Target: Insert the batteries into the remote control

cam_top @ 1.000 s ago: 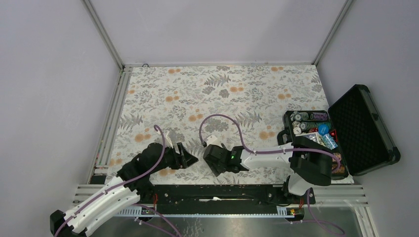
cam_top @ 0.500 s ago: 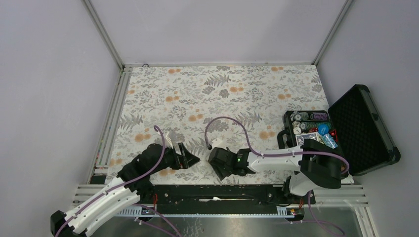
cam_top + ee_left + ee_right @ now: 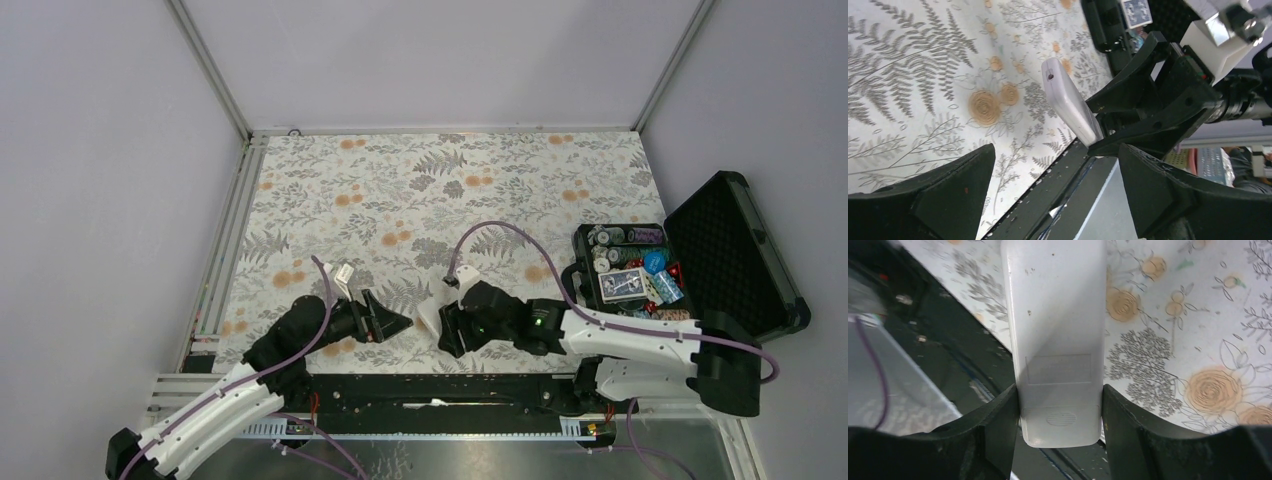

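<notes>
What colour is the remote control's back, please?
The remote control is plain white, clearest in the right wrist view.

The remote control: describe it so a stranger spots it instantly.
Look along the near edge of the floral table, between the two arms. There the right gripper clamps the remote control: a plain white oblong, back showing, far from the black case.

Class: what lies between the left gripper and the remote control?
Only bare floral tablecloth; the top view shows that gap between the open left gripper and the remote control, which the right gripper holds.
</notes>
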Robot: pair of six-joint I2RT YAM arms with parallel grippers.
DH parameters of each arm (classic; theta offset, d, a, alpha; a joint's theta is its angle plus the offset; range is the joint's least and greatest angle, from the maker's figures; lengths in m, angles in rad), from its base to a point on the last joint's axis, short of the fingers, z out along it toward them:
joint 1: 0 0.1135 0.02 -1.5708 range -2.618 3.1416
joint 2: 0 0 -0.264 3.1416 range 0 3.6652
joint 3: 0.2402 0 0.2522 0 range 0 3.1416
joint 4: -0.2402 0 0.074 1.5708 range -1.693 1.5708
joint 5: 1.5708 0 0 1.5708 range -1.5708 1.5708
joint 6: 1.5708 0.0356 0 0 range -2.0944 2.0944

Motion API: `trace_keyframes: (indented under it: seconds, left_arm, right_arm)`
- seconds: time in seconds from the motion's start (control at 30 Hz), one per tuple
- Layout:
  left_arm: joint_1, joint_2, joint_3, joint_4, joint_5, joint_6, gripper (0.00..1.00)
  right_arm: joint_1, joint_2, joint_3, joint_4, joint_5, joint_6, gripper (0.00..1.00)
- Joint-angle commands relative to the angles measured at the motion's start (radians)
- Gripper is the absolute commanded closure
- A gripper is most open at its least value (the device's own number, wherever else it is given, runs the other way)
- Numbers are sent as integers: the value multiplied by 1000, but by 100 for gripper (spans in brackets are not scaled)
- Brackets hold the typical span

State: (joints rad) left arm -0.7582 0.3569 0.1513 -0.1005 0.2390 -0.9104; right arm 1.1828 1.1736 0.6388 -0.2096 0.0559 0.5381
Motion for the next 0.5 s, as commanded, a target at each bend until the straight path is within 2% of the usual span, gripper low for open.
trace_keyframes:
  seconds: [0.0,0.3,0.47]
  left_arm:
    - [7,6,-22,227,97,-47,1]
    - [8,31,-59,477,210,-133,1]
    - [8,59,-61,543,234,-160,1]
  right_arm:
    - [-34,-100,-23,119,-96,54,88]
    - [-80,-220,-78,319,-260,148,90]
    - [-84,-247,-106,460,-354,213,91]
